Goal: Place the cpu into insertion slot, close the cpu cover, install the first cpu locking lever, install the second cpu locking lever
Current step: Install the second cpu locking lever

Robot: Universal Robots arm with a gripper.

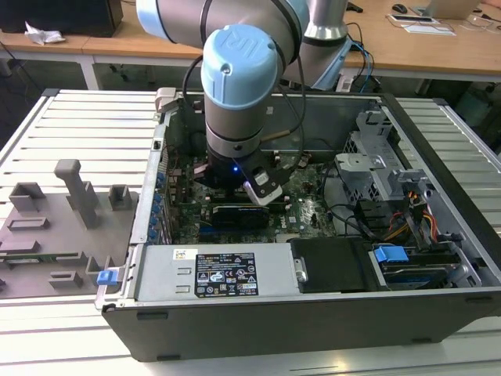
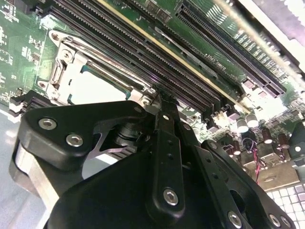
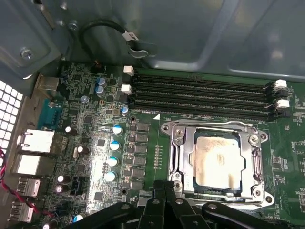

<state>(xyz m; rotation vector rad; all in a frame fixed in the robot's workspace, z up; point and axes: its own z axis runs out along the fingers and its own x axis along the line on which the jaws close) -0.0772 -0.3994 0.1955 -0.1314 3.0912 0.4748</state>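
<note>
An open computer case (image 1: 438, 188) is lying on a slatted table (image 1: 86, 125), and one robot arm (image 1: 239, 86) is reaching down into it. Inside, the green motherboard (image 3: 95, 143) is carrying more than four long black memory slots (image 3: 200, 93) and one insertion slot (image 3: 190, 188). One cpu (image 3: 217, 162) is already sitting in that slot, and one cpu cover (image 3: 250, 157) is lying shut over it as a silvery frame. The gripper (image 3: 164, 193) is hovering at the cover's edge, fingers drawn narrow and nearly together, holding nothing that I can make out (whether any lever is latched I cannot tell). The risk, as I judge it, is the fingertips slipping off thin metal and scraping the board, or pressing unevenly and stressing the chip underneath.
</note>
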